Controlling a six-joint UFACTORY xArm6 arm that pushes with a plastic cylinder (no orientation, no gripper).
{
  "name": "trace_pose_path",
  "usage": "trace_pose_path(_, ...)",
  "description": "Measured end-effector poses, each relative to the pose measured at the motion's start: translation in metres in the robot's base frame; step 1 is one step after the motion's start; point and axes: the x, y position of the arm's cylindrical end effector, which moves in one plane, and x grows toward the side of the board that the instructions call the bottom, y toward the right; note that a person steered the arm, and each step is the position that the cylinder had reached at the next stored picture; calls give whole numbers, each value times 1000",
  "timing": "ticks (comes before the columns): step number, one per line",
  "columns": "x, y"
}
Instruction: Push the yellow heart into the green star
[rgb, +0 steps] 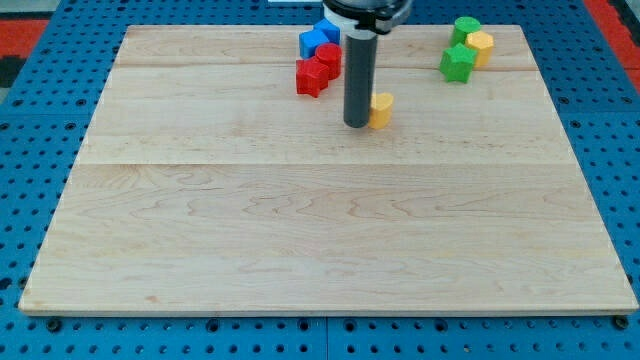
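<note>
The yellow heart (381, 109) lies on the wooden board in the upper middle of the view. My tip (357, 123) stands right against the heart's left side. The green star (457, 63) lies near the board's top right corner, to the upper right of the heart and apart from it.
A green round block (466, 27) and a yellow block (482, 44) sit next to the green star. Two red blocks (318, 68) and two blue blocks (319, 38) cluster at the top middle, just left of the rod. The board's top edge (200, 28) is close by.
</note>
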Motion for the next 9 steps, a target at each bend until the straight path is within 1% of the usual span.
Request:
trace_pose_path(1, 4, 24)
trace_pose_path(2, -26, 30)
trace_pose_path(3, -65, 30)
trace_pose_path(4, -90, 47)
trace_pose_path(6, -115, 66)
trace_pose_path(7, -119, 72)
trace_pose_path(8, -109, 74)
trace_pose_path(9, -89, 74)
